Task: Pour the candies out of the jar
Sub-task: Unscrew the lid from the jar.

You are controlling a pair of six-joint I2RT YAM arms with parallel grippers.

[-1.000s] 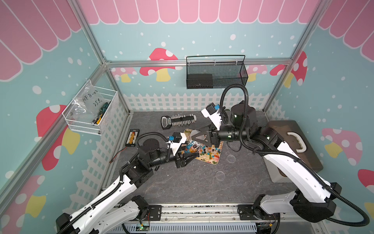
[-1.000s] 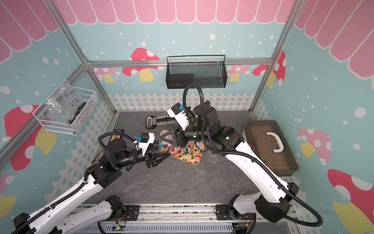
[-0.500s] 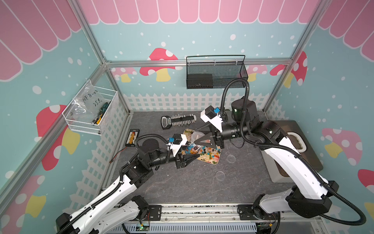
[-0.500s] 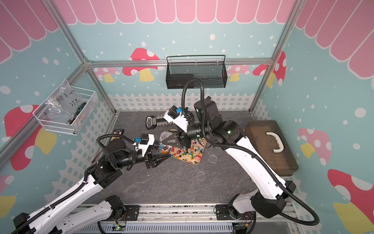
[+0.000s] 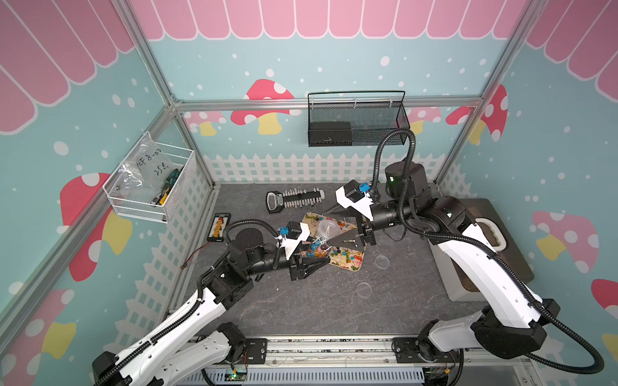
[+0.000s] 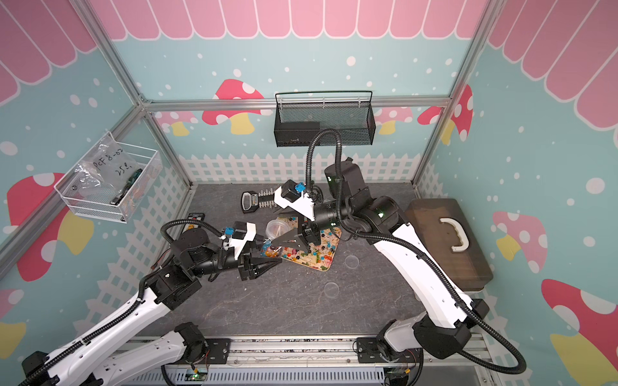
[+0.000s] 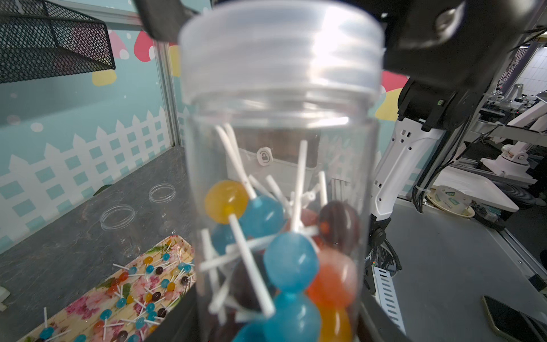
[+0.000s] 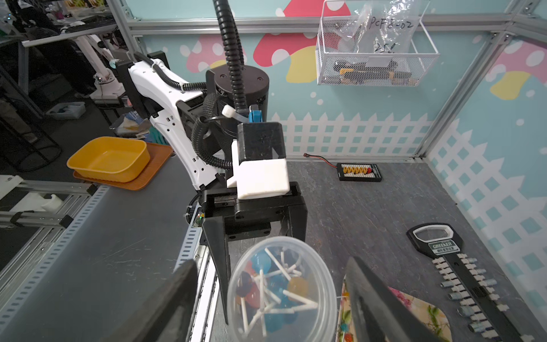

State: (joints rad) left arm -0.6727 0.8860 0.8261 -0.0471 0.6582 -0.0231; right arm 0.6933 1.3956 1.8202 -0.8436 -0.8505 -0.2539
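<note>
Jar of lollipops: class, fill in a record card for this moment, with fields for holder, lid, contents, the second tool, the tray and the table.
Holder: the clear jar is gripped low down by the left tool.
Lid: translucent screw lid, on.
Contents: candies with blue, orange and dark heads on white sticks.
Second tool: right tool open, jaws either side of the lid.
Tray: floral tray carries loose lollipops.
Table: two clear empty jars stand beside the tray.

Teal mushroom-print walls (image 5: pixel 334 60) — grey slate floor (image 5: pixel 317 300) below.
</note>
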